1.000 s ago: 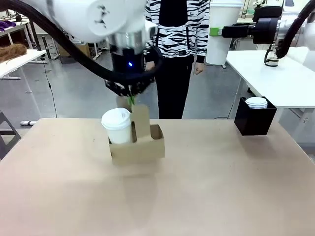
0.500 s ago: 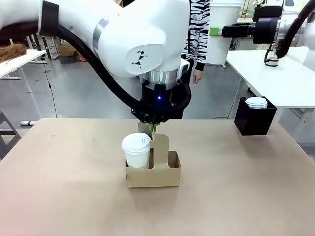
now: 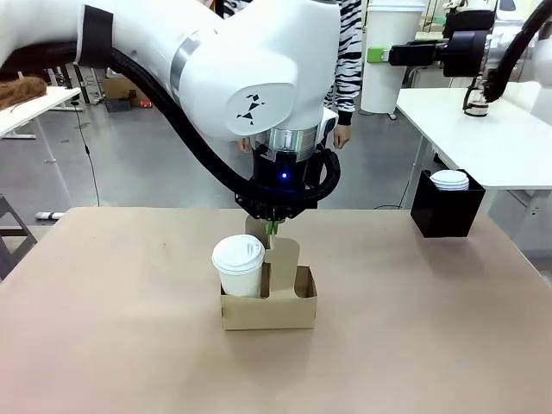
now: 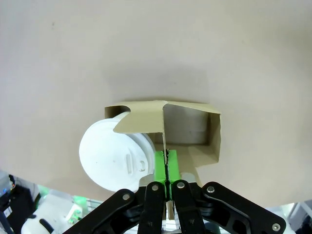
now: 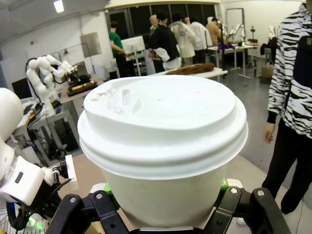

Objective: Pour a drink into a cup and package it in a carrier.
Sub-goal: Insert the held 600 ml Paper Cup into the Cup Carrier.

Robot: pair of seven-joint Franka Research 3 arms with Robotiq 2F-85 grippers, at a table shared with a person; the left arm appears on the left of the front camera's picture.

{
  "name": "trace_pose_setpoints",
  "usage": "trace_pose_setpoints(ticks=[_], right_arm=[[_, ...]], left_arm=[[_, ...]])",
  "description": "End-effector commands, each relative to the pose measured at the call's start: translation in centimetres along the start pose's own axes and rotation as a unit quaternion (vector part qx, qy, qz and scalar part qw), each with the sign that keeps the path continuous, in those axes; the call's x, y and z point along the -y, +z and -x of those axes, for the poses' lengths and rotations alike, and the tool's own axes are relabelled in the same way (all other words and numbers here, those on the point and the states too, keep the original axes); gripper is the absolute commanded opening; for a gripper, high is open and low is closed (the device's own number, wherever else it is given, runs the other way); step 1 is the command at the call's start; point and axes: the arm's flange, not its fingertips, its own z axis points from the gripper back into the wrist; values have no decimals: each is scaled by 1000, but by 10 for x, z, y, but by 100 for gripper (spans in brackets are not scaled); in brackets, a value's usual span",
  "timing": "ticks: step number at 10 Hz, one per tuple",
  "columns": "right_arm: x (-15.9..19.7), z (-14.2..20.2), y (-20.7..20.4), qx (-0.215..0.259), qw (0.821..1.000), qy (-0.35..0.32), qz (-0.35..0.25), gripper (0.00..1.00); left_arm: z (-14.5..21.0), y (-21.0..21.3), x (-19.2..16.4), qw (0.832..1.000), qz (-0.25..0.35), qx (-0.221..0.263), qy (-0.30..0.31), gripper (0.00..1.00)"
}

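Observation:
The brown cardboard carrier (image 3: 267,309) appears to rest on the tan table, near the middle. A white lidded cup (image 3: 239,266) stands in its left slot. My left gripper (image 3: 272,228) comes down from above and is shut on the carrier's upright handle tab (image 3: 282,259). In the left wrist view the green pads (image 4: 160,165) pinch the tab's edge, with the cup (image 4: 114,156) beside it and one slot of the carrier (image 4: 190,124) empty. My right gripper (image 3: 379,56) is raised high at the right, shut on a second lidded white cup (image 5: 163,126). The drink is hidden under the lids.
A black box (image 3: 447,216) with a stack of white lids (image 3: 449,179) stands at the table's far right corner. A person in a zebra-striped top (image 3: 349,52) stands beyond the far edge. A white table (image 3: 492,138) lies to the right.
My left gripper has carried the carrier with its cup to the right and nearer to me, then set it down. Over the last half second it hardly moves. The right arm stays still.

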Motion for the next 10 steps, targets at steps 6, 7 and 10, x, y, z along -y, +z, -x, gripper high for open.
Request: trace_pose_setpoints(ticks=[6,7,10], right_arm=[[15,13,-13,-27,999,-30,-34,80],[27,29,-26,-53,995,-47,-65,80],[22,100,-64,-67,981,-45,-174,80]], left_arm=[[8,55,-34,998,52,17,-41,100],[10,76,-47,996,58,17,-66,100],[13,126,-129,978,76,20,-194,100]])
